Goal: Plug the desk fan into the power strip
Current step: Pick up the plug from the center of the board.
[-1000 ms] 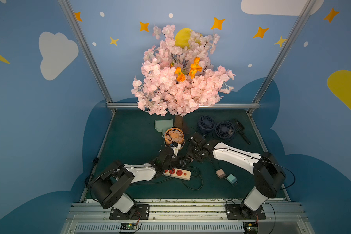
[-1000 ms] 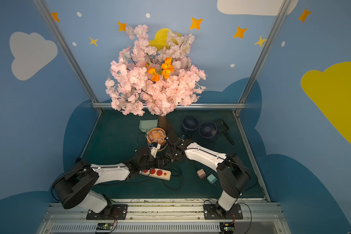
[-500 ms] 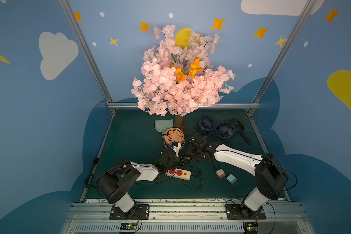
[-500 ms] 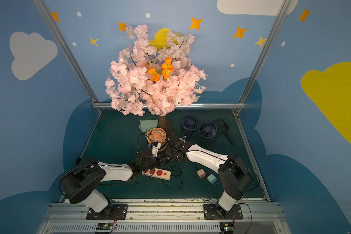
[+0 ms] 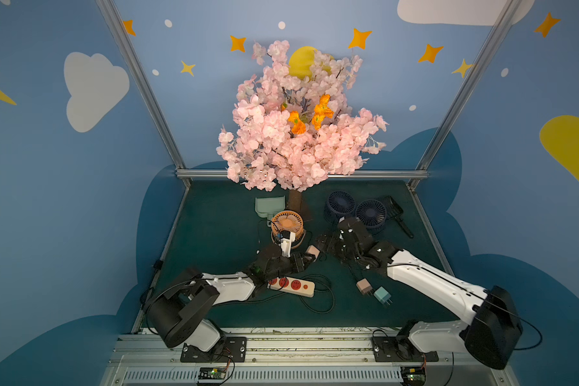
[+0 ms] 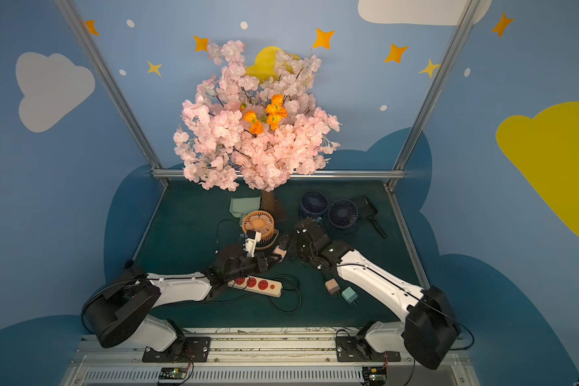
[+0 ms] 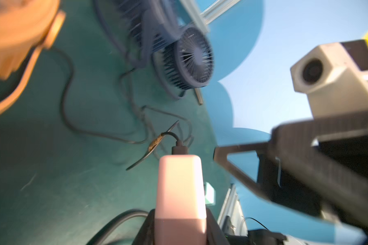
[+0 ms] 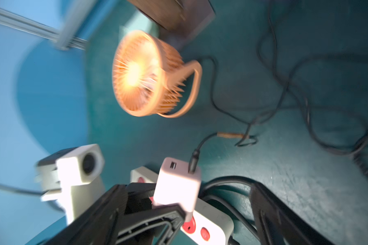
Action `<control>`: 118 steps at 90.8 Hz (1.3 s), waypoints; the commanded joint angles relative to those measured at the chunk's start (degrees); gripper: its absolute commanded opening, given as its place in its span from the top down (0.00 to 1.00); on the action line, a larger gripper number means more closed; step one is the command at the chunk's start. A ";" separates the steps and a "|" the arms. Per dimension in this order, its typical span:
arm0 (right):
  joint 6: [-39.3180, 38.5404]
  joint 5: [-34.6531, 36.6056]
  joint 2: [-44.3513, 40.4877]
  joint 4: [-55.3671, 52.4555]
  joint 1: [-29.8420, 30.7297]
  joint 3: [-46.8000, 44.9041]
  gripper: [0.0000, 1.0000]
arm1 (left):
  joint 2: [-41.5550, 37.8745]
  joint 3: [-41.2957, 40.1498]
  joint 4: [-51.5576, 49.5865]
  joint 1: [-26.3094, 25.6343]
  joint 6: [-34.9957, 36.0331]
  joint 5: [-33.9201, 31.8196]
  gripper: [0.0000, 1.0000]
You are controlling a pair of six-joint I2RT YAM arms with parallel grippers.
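Note:
The orange desk fan (image 5: 286, 224) (image 6: 258, 225) (image 8: 145, 74) stands mid-table, and its thin black cord runs to a pink plug adapter (image 5: 312, 250) (image 6: 279, 251) (image 7: 180, 186) (image 8: 177, 184). My left gripper (image 5: 301, 260) (image 6: 264, 260) (image 7: 180, 222) is shut on that adapter and holds it above the table. My right gripper (image 5: 323, 245) (image 6: 286, 244) (image 8: 217, 216) stands open around the adapter's far end, with one finger close beside it. The cream power strip (image 5: 293, 285) (image 6: 259, 285) (image 8: 208, 222) lies just below, its red sockets facing up.
Two dark blue fans (image 5: 355, 209) (image 7: 191, 59) and a black scoop (image 5: 396, 214) stand at the back right. A mint dustpan (image 5: 269, 204) and the blossom tree's trunk (image 5: 295, 199) are behind the orange fan. Two loose adapters (image 5: 373, 290) and tangled cords (image 5: 318, 294) lie near the front.
My left gripper has shut on the pink adapter. My right gripper, which was closed around it, has opened wide. The right arm's base link has swung.

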 commanded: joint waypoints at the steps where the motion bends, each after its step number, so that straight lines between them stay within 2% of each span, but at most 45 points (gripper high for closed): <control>1: -15.92 -13.52 -5.92 4.61 -4.15 -2.66 0.05 | -6.00 1.45 -1.74 3.59 6.12 13.10 0.90; 13: -21.23 -36.52 -8.57 5.14 -11.88 -3.24 0.04 | -10.91 3.96 -3.52 8.26 5.69 27.21 0.88; 25: -20.40 -50.70 -7.37 7.75 -14.18 -2.48 0.04 | -13.53 8.78 -6.05 9.48 4.42 39.00 0.87; 39: -19.69 -56.67 -4.64 11.56 -11.19 -0.72 0.04 | -14.02 11.60 -6.15 9.48 0.72 45.49 0.87; 50: -15.86 -60.65 -3.07 20.66 -8.10 -0.65 0.04 | -14.55 11.50 -6.48 9.60 0.33 45.16 0.87; 59: -13.47 -61.80 -3.14 24.52 -7.94 -0.76 0.06 | -14.66 11.07 -6.85 9.90 0.47 43.74 0.87; 66: -12.16 -61.13 -4.08 24.91 -7.90 -1.10 0.16 | -14.85 10.62 -6.85 10.25 0.95 42.35 0.88; 73: -10.35 -60.95 -4.74 26.26 -8.02 -1.62 0.36 | -14.89 10.30 -6.87 10.45 1.23 41.51 0.88; 81: -9.25 -60.37 -5.14 26.57 -7.99 -1.99 0.53 | -15.09 9.94 -6.91 10.51 1.49 40.86 0.88; 96: -8.82 -59.55 -4.80 26.60 -7.88 -2.23 0.79 | -15.40 9.78 -6.92 10.48 1.89 41.65 0.88; 107: -9.12 -59.85 -4.06 26.53 -7.55 -2.23 0.92 | -15.76 8.92 -6.98 10.59 2.20 41.15 0.88; 111: -9.53 -59.84 -3.95 26.27 -7.54 -2.15 0.96 | -15.90 8.49 -7.21 10.67 2.33 40.56 0.83; 118: -13.21 -58.89 -4.20 22.44 -7.61 -1.29 0.98 | -16.99 6.97 -9.08 11.50 2.91 37.90 0.63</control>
